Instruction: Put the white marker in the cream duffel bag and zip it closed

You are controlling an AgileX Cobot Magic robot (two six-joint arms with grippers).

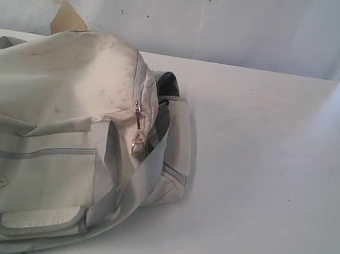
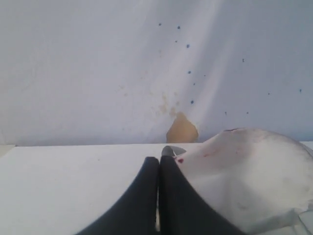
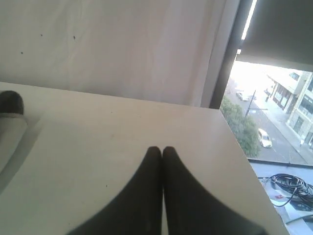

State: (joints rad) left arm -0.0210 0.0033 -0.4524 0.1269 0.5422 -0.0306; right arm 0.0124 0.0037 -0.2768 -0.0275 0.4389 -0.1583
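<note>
1. The left gripper (image 2: pixel 159 159) had its jaws pressed together on nothing. The right gripper (image 3: pixel 162 149) was likewise closed and empty.
2. The cream duffel bag (image 1: pixel 66 83) lay on the table (image 1: pixel 265 182), close ahead of the left gripper's tips and well apart from the right gripper.
3. The white marker showed in no view, so I could not tell whether it was already inside the bag.
4. The zip looked closed up to its pull, the dark patch beyond being strap, so zipping was probably done.

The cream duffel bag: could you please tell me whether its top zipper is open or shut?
Shut, by the look of it: the zipper runs closed to its pull on the cream duffel bag.
</note>
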